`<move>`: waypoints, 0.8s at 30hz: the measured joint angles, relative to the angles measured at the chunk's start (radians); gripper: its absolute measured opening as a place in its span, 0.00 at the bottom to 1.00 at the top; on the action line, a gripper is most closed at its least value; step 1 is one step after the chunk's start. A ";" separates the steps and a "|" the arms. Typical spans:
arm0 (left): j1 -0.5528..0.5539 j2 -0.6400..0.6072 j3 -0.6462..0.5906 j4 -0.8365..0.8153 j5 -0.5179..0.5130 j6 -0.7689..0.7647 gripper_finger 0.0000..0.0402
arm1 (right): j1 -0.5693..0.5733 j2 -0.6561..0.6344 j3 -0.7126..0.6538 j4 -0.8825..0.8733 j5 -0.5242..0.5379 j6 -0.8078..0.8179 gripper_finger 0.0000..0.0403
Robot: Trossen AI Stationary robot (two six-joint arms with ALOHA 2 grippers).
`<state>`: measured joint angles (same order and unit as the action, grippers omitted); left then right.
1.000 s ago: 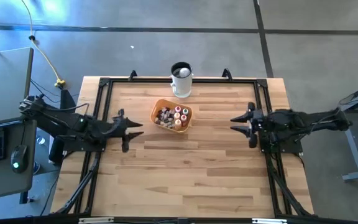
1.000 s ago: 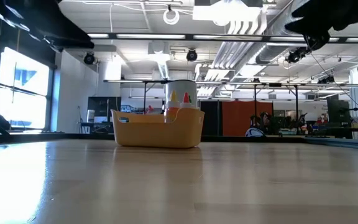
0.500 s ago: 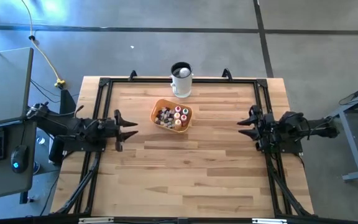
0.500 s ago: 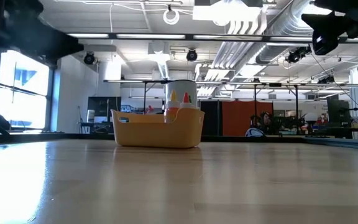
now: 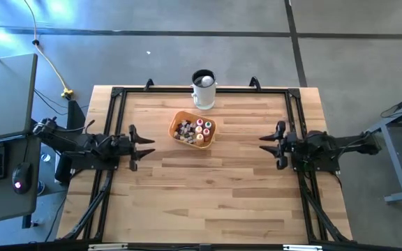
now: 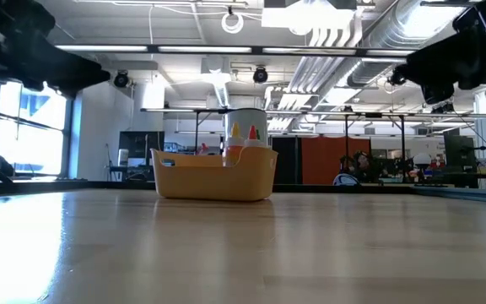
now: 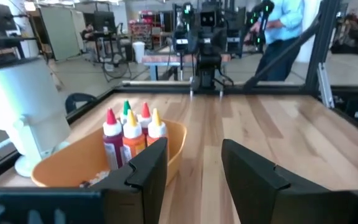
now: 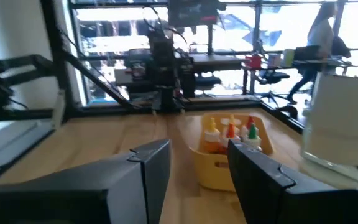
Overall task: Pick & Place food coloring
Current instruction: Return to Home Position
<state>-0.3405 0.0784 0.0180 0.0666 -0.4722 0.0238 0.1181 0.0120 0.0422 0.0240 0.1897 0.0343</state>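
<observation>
Your left gripper (image 5: 147,145) and right gripper (image 5: 265,143) hang open, empty, well apart from the bin (image 5: 173,125) holding the food coloring bottles (image 5: 199,130).

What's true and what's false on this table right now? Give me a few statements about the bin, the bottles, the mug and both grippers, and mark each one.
1. The bottles stand inside the bin. True.
2. The left gripper holds a bottle. False: it is open and empty, at the left side of the table, away from the bin.
3. The mug stands upright outside the bin, at the table's far edge. True.
4. The right gripper is shut on the bin's rim. False: it is open and holds nothing, at the table's right side, well clear of the bin.
</observation>
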 joint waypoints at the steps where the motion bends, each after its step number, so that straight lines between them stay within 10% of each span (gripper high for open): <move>1: 0.000 0.006 -0.001 -0.001 0.000 0.000 0.38 | 0.000 0.000 -0.011 0.001 0.013 0.000 0.38; 24: 0.000 0.014 -0.003 -0.005 0.001 -0.003 0.38 | 0.000 0.014 -0.033 0.039 -0.002 0.009 0.38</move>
<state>-0.3405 0.0925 0.0147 0.0612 -0.4709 0.0212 0.1179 0.0265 0.0093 0.0631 0.1879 0.0433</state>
